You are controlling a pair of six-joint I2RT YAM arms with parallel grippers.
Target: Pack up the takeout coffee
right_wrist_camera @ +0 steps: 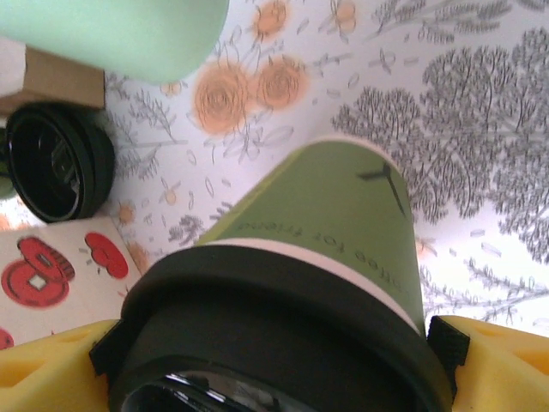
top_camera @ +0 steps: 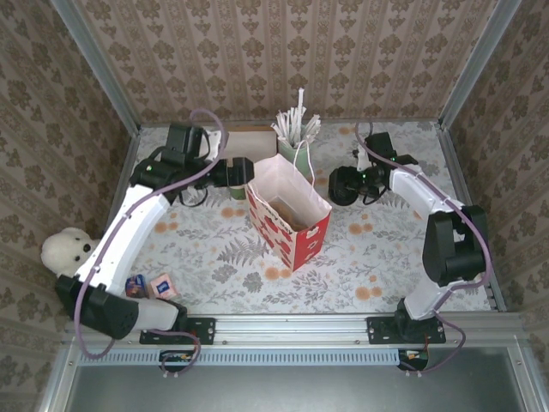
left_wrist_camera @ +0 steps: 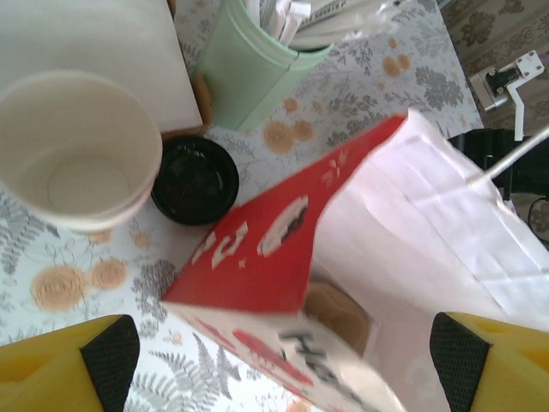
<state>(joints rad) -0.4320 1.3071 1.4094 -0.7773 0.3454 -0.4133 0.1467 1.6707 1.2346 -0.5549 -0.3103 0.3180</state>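
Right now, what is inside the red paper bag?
Looking into the red paper bag, one tan rounded thing lies near the bottom; what it is cannot be told. The bag's walls cover the rest of the inside.

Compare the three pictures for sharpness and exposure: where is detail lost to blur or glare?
Top external view: evenly lit, sharp throughout. Left wrist view: the paper bag has a washed-out white inside and a blurred near edge. Right wrist view: the takeout coffee goes soft at its lid, too close to focus; the tablecloth glares pale at right.
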